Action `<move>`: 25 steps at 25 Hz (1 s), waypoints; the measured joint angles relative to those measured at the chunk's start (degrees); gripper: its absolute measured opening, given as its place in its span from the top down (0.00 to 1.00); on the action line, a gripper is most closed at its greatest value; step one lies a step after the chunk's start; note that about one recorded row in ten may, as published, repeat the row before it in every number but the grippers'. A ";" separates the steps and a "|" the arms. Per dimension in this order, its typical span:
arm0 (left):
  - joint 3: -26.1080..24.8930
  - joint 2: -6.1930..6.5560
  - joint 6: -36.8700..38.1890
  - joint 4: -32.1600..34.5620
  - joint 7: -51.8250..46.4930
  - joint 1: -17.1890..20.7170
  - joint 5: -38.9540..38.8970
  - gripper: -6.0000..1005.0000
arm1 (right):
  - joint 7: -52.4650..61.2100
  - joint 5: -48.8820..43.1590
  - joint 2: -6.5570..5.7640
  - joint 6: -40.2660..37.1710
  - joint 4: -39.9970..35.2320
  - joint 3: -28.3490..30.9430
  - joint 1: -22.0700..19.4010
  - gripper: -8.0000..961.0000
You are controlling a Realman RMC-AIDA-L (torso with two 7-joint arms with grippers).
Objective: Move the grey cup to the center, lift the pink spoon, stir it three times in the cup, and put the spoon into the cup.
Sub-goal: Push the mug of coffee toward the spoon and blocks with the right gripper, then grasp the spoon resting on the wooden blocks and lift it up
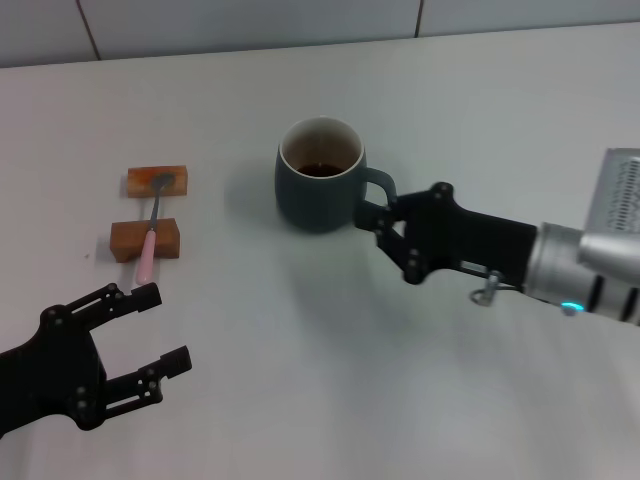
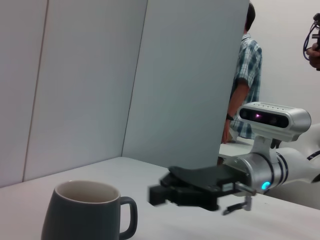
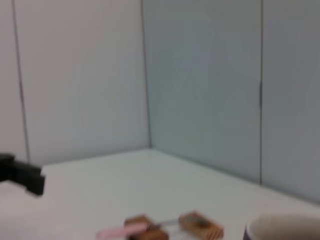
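Observation:
The grey cup [image 1: 318,180] stands upright mid-table, handle toward my right arm, dark liquid at its bottom. It also shows in the left wrist view [image 2: 82,212] and its rim in the right wrist view [image 3: 285,227]. My right gripper [image 1: 369,221] is at the handle, narrowly open; the left wrist view shows the right gripper [image 2: 159,194] just off the handle, holding nothing. The pink spoon [image 1: 149,247] lies across two brown blocks at the left, also seen in the right wrist view [image 3: 120,231]. My left gripper [image 1: 161,328] is open and empty just in front of the spoon's handle end.
The two brown wooden blocks [image 1: 157,181] [image 1: 128,241] hold the spoon off the white table [image 1: 300,380]. A grey wall runs behind the table. A person [image 2: 245,90] stands far behind my right arm.

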 joint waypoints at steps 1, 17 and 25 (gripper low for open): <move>0.00 0.04 -0.01 0.00 0.00 0.02 0.00 0.22 | 3.29 -2.26 0.15 -0.18 -4.17 -0.33 -2.07 0.85; 0.11 0.01 -0.58 0.01 0.00 -0.45 0.11 0.22 | 36.29 -13.67 0.52 -18.61 -51.03 6.23 -26.13 0.74; 0.17 0.02 -1.46 -0.07 -0.05 -0.49 0.34 0.22 | 41.75 -18.96 0.44 -25.10 -57.84 15.45 -26.87 0.35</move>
